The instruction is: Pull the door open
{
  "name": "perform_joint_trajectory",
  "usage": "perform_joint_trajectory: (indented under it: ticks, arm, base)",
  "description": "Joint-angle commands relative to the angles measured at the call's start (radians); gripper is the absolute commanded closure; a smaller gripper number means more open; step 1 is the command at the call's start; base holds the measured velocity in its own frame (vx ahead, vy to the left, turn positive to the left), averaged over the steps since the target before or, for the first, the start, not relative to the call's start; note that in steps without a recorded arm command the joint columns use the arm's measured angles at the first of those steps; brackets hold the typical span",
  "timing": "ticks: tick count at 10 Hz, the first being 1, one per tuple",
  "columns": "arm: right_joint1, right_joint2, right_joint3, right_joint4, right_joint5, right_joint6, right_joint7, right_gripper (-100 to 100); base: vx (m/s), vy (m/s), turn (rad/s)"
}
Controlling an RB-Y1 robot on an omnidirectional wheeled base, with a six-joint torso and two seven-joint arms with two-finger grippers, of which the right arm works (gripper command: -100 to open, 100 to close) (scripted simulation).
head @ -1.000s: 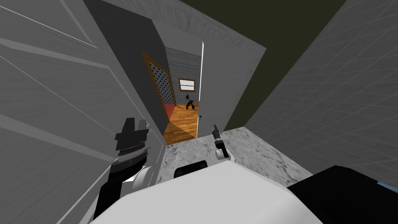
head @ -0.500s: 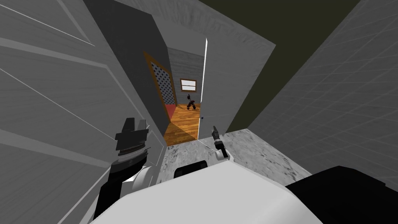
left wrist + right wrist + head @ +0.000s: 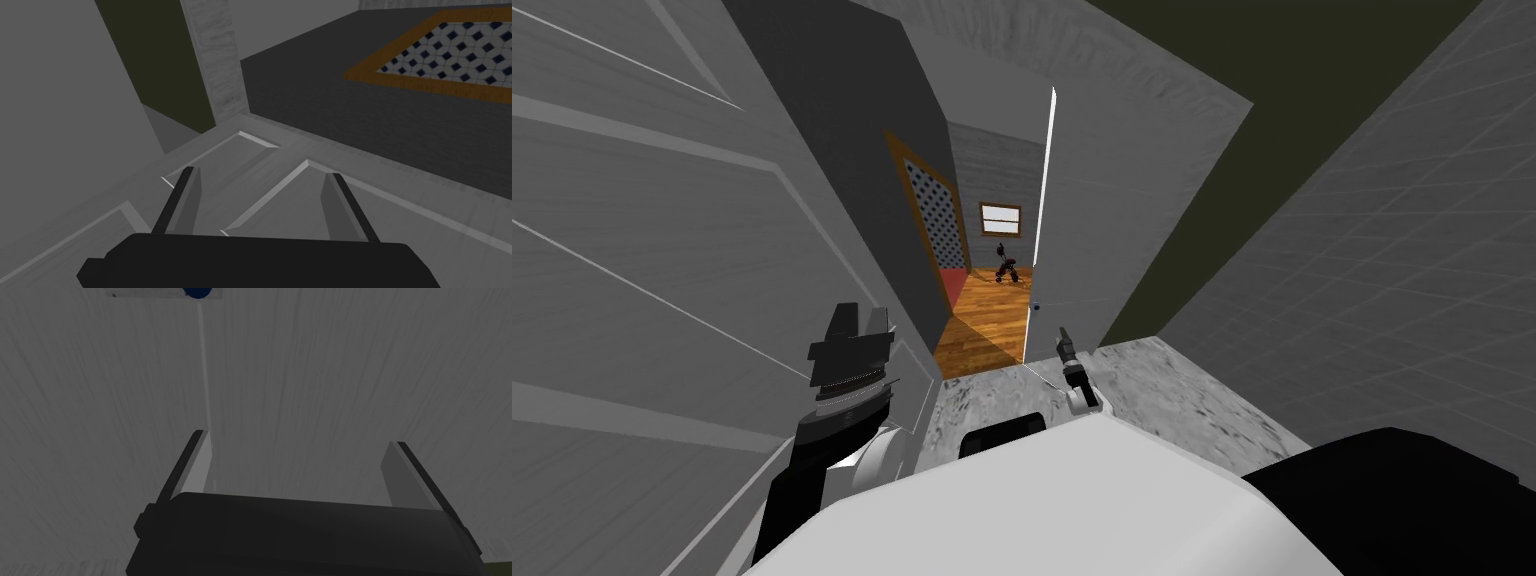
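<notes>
The door [image 3: 1132,220] stands ajar, its pale edge running down from the top of the gap to the mottled grey floor [image 3: 1172,390]. Through the gap there is a wooden floor [image 3: 977,320] and a small window [image 3: 1000,218] on the far wall. A small blue knob [image 3: 1034,307] sits low down, right by the door's edge.

The right gripper [image 3: 1061,332] hangs just below the knob and close to the door, fingers apart and holding nothing. From its own camera the right gripper [image 3: 300,468] faces the flat grey door [image 3: 325,378], with the knob [image 3: 199,292] well beyond the fingertips.

The left gripper [image 3: 857,318] is raised beside a grey panelled surface [image 3: 662,250] on the left. There too the fingers [image 3: 187,200] are spread, pointing at the raised panels [image 3: 260,165].
</notes>
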State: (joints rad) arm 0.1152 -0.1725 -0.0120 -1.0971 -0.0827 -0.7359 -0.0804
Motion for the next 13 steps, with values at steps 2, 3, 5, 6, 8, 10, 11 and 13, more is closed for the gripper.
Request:
perform_joint_trajectory:
  ticks: [2, 3, 5, 6, 8, 10, 11, 13]
  arm:
    - [-0.019, -0.006, 0.002, 0.056, 0.001, -0.009, -0.013, -100]
    - [-0.03, -0.01, 0.004, 0.092, 0.002, -0.015, -0.021, -100]
    - [-0.053, -0.016, 0.007, 0.161, 0.005, -0.026, -0.036, -100]
    - [-0.062, -0.018, 0.009, 0.189, 0.006, -0.031, -0.042, -100]
    - [-0.078, -0.022, 0.011, 0.24, 0.007, -0.04, -0.053, -100]
    - [-0.087, -0.024, 0.012, 0.269, 0.008, -0.045, -0.059, -100]
    - [-0.092, -0.025, 0.013, 0.285, 0.009, -0.047, -0.063, -100]
    - [-0.094, -0.025, 0.013, 0.287, 0.009, -0.045, -0.063, -100]
  base:
    - [0.085, -0.006, 0.05]
    - [0.112, -0.009, 0.068]
    - [0.185, -0.011, 0.083]
    - [0.189, -0.012, 0.074]
    - [0.144, -0.005, 0.05]
    - [0.097, -0.016, 0.044]
    - [0.072, -0.015, 0.022]
    - [0.045, -0.013, 0.021]
